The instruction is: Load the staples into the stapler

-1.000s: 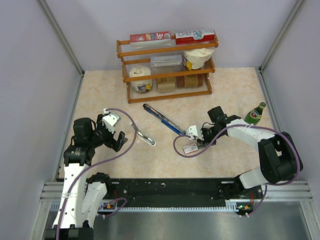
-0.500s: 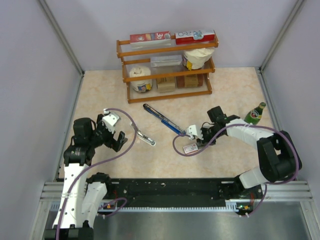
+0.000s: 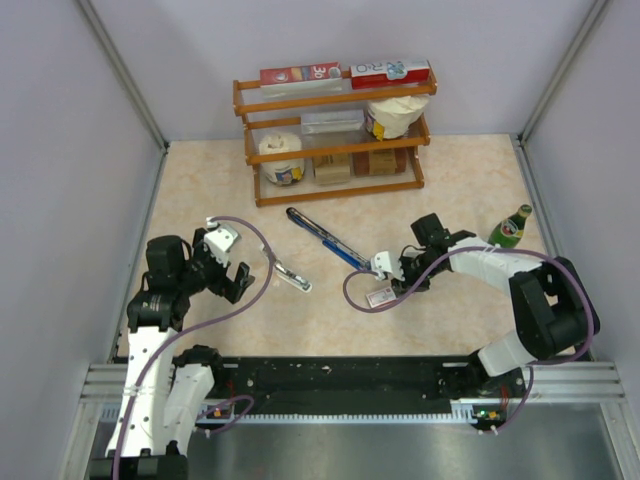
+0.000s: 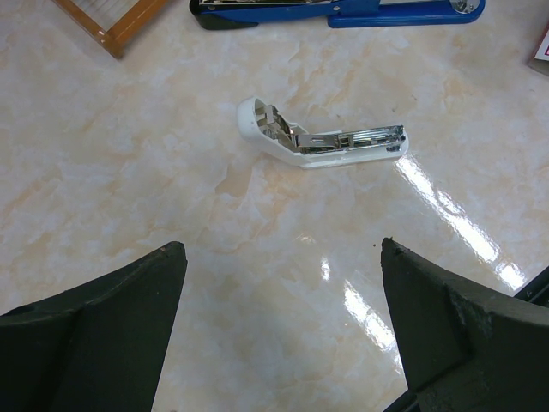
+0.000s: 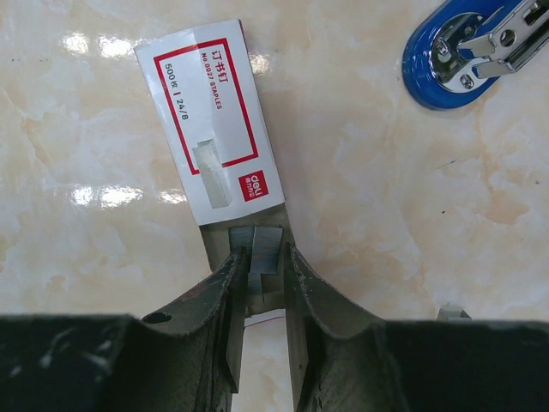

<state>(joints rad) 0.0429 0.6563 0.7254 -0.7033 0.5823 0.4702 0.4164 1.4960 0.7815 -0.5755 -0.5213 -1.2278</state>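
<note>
The red-and-white staples box (image 5: 210,120) lies on the table with its tray pulled out toward me. Grey staples (image 5: 266,245) lie in the tray, and my right gripper (image 5: 262,255) is closed narrowly on them, a finger against each side. From above, the box (image 3: 380,297) is right in front of the right gripper (image 3: 387,278). A small white stapler (image 4: 322,142) lies open on its side with its metal magazine showing. A long blue stapler (image 3: 325,238) lies behind it. My left gripper (image 4: 281,247) hovers wide open near the white stapler (image 3: 292,277), holding nothing.
A wooden rack (image 3: 335,140) with boxes, a roll and jars stands at the back, its corner (image 4: 111,21) showing in the left wrist view. A green bottle (image 3: 510,228) stands behind the right arm. The blue stapler's rounded end (image 5: 455,60) lies just beyond the box.
The right gripper and wrist have edged slightly down over the staples box. The left arm and both staplers have not moved.
</note>
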